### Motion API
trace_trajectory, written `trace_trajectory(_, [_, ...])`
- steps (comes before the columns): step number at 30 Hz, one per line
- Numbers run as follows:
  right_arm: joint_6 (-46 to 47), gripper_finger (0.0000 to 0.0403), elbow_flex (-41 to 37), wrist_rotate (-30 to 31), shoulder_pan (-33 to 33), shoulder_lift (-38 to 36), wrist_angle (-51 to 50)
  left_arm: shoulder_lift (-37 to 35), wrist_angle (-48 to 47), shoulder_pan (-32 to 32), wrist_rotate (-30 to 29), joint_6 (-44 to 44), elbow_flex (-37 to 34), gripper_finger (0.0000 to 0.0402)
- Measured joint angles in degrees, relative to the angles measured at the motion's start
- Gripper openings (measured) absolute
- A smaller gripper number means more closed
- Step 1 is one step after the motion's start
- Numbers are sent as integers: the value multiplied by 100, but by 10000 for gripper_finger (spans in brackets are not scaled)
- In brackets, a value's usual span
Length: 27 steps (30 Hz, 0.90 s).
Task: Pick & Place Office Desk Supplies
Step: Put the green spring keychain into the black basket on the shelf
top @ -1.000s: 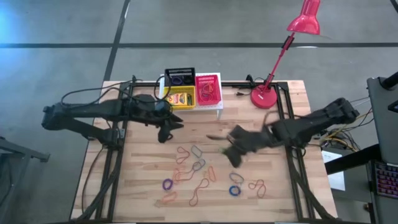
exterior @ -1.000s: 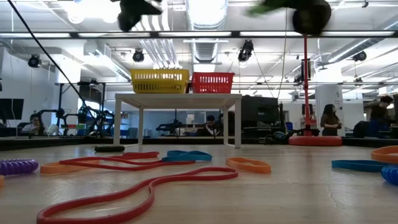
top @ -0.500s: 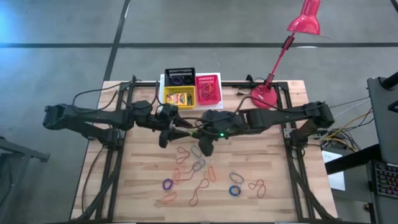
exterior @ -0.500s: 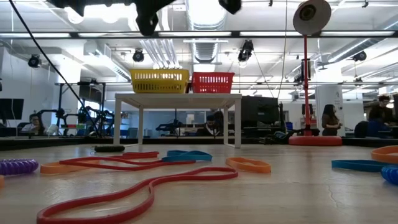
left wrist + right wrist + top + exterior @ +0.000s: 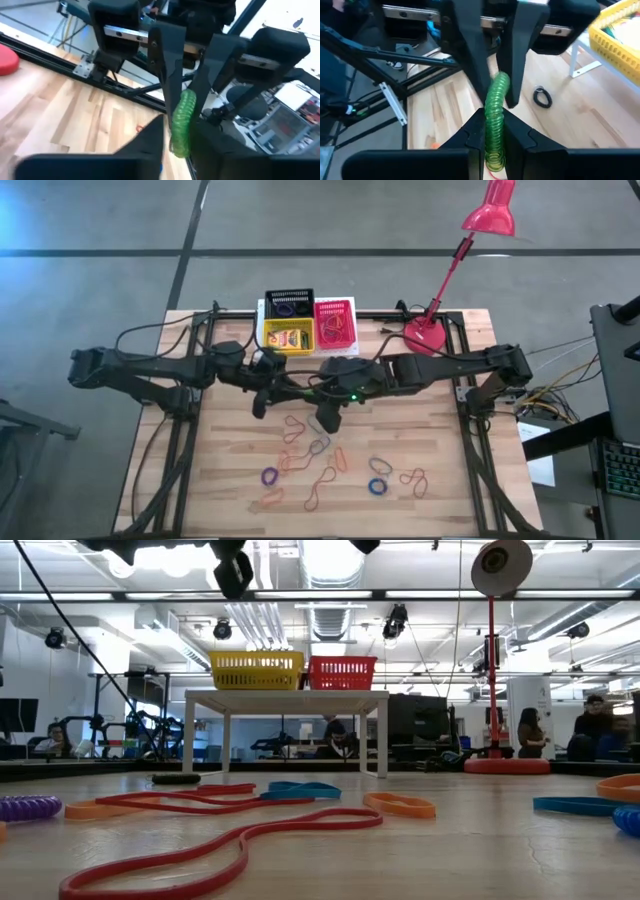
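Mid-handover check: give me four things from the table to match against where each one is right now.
Things:
1. green coil
2. crayon box
3. lamp base
4. purple coil

Places:
A. inside the yellow basket
B. between the left gripper and right gripper, above the table
C. right of the red basket
D. flat on the table, near its front

Pairs: 1-B, 2-A, 3-C, 4-D

text: none legible | labels: none | brands: none | numbers: none | signs: none
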Motion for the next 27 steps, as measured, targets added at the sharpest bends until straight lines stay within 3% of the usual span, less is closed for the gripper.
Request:
trace_trajectory(3, [-42, 42, -27, -242, -9, -8, 22, 4, -158, -2, 130, 28, 7, 20])
trace_trajectory(6, [126, 71, -28, -527, -8, 13, -293, -18, -697, -2, 158, 95, 163, 15])
trace_trajectory(9, [256, 114, -101, -591, 0, 49, -597, -42, -1836, 0, 15, 424, 529, 19])
trace_trajectory(15, [369, 189, -297, -484, 10, 35, -1113, -26, -4509, 187, -1073, 1228, 1856, 17])
trace_trajectory(18, [748, 204, -358, 12, 117, 6, -1285, -26, -5155, 576, -1488, 1431, 2567, 18])
trace_trajectory(21, [1081, 206, -359, 719, 326, -57, -1400, 67, -5459, 1353, -1541, 1515, 3141, 18])
trace_trajectory(27, [1698, 197, -370, 2389, 907, -250, -1508, 878, -5824, 3355, -561, 2046, 3730, 18])
